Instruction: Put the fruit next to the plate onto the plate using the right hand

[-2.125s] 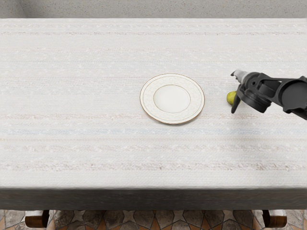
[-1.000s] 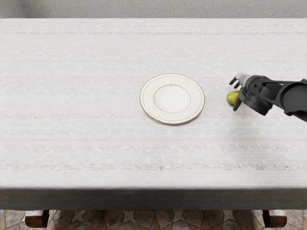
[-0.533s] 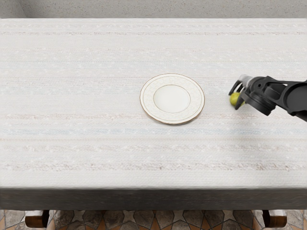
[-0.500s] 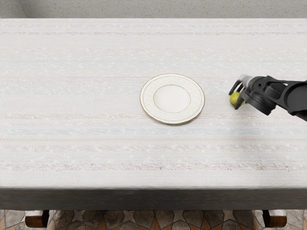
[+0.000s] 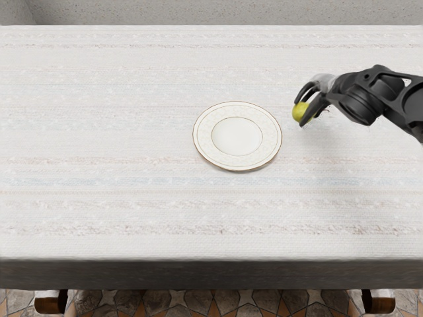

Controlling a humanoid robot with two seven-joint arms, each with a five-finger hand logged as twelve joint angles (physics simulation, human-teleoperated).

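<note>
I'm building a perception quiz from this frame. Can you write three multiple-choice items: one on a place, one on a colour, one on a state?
1. Where is the fruit relative to the plate?
A. On its middle
B. To its left
C. To its right, off it

2. What colour is the fruit?
A. Yellow-green
B. Red
C. Purple

3. What is the right robot hand doing?
A. Lying flat and open
B. Gripping the fruit with curled fingers
C. Resting on the plate

Answers:
1 C: the fruit shows beyond the plate's right rim, and the plate holds nothing.
2 A: its visible skin is yellow-green.
3 B: the dark fingers wrap around the fruit.
</note>
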